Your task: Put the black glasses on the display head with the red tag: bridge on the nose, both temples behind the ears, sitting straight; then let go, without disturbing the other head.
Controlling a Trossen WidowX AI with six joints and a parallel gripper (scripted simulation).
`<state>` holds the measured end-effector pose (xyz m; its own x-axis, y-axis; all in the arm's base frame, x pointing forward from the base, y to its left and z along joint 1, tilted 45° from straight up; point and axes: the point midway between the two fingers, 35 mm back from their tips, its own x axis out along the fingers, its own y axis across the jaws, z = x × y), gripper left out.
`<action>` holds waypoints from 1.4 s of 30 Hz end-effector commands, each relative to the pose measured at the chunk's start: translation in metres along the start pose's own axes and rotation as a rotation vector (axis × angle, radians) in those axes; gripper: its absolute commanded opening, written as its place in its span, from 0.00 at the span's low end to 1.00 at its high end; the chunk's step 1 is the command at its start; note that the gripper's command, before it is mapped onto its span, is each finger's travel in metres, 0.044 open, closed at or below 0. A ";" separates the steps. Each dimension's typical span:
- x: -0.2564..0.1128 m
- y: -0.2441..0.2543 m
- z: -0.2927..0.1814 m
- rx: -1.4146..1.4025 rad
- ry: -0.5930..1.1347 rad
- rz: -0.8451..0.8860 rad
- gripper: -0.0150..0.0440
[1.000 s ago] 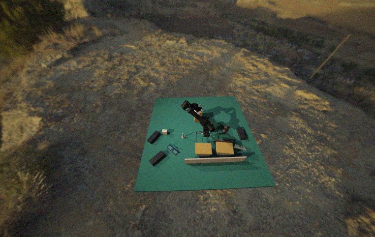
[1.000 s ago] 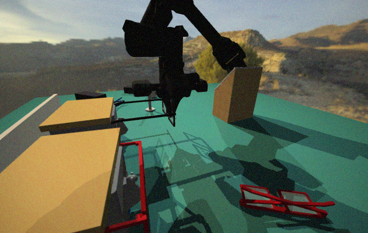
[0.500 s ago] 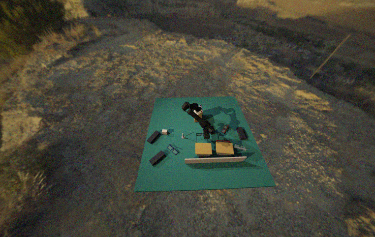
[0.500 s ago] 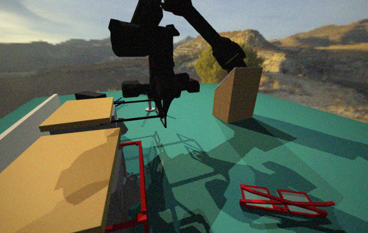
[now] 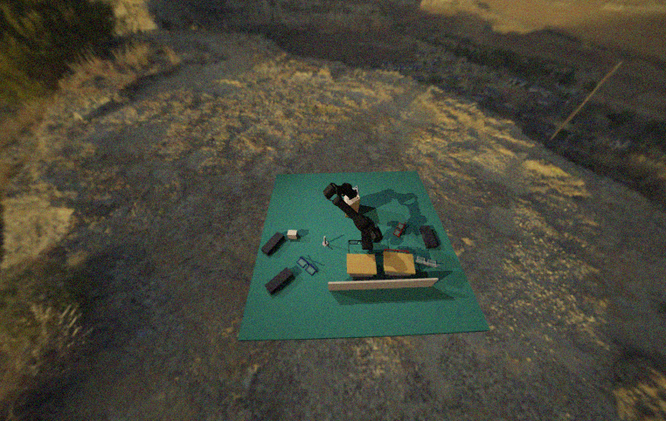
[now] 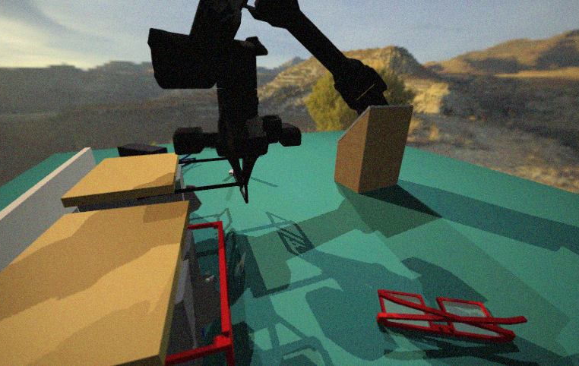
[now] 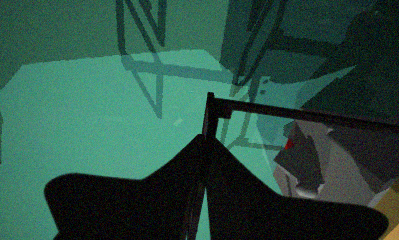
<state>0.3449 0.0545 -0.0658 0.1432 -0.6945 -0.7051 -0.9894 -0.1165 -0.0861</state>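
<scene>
My gripper (image 5: 367, 246) (image 6: 243, 181) (image 7: 205, 141) is shut on the front frame of the black glasses (image 5: 356, 242) (image 6: 210, 187) (image 7: 311, 114). They are held in front of the left head, their open temples pointing toward it. In the exterior view the near temple reaches alongside this head, under the edge of its tan top (image 5: 361, 265) (image 6: 118, 175). The far temple is partly hidden behind that top. In the wrist view a grey head (image 7: 341, 165) shows a small red spot. Whether it is the tag, and whether the glasses touch the head, I cannot tell.
Close on the right, the other head, under its own tan top (image 5: 398, 263) (image 6: 77, 272), wears red glasses (image 6: 223, 272). A pale wall (image 5: 383, 284) stands behind both. Folded red glasses (image 5: 399, 229) (image 6: 453, 318), blue glasses (image 5: 307, 265), a small white stand (image 5: 325, 243) and a wooden block (image 6: 378, 149) stand around.
</scene>
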 end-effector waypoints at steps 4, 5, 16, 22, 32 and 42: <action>0.002 -0.009 0.000 -0.005 0.008 0.003 0.25; 0.002 -0.011 0.000 -0.005 0.008 0.003 0.25; 0.002 -0.028 0.000 -0.004 0.008 0.002 0.25; 0.002 -0.037 0.000 -0.004 0.008 0.002 0.25; 0.003 -0.053 0.000 -0.003 0.008 0.001 0.25; 0.003 -0.066 0.000 -0.002 0.008 0.000 0.25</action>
<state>0.4081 0.0611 -0.0599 0.1458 -0.6944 -0.7047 -0.9891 -0.1159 -0.0905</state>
